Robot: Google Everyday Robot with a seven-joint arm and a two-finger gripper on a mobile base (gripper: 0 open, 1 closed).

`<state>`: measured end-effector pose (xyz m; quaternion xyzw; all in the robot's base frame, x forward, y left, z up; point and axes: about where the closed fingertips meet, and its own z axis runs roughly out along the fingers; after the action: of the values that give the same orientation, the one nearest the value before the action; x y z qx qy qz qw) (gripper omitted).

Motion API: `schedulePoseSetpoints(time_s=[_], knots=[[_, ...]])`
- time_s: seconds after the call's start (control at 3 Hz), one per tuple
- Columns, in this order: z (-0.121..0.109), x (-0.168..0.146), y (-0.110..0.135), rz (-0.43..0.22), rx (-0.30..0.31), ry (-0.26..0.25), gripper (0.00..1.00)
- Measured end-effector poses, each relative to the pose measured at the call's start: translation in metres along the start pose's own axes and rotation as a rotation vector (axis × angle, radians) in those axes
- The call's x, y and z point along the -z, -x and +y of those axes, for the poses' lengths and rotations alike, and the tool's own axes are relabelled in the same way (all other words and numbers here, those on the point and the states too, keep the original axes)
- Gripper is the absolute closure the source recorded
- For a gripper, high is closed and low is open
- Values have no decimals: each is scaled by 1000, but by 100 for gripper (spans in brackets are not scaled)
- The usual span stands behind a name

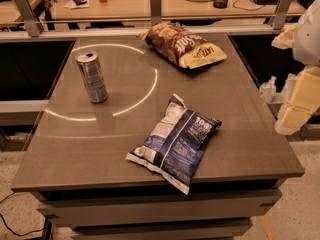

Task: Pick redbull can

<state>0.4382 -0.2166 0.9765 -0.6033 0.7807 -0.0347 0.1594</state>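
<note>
The redbull can is a slim silver-grey can with an opened top. It stands upright on the left part of the grey table, inside a ring of reflected light. My gripper shows as pale yellowish-white parts at the right edge of the camera view. It is beyond the table's right side, raised, and far from the can. It holds nothing that I can see.
A brown-and-yellow chip bag lies at the back middle of the table. A blue-and-white chip bag lies at the front middle. A railing with metal posts runs behind the table. A small clear bottle is off the right edge.
</note>
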Motion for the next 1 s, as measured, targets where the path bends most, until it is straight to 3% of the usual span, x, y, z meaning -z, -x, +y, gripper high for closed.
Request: schedulePoseSetpoints(time_s=[0.33, 0.67, 1.0], knots=[[0, 0, 0, 0, 0, 0, 0], [-6, -6, 1, -92, -51, 38, 0], [-25, -22, 5, -289, -125, 64, 0]])
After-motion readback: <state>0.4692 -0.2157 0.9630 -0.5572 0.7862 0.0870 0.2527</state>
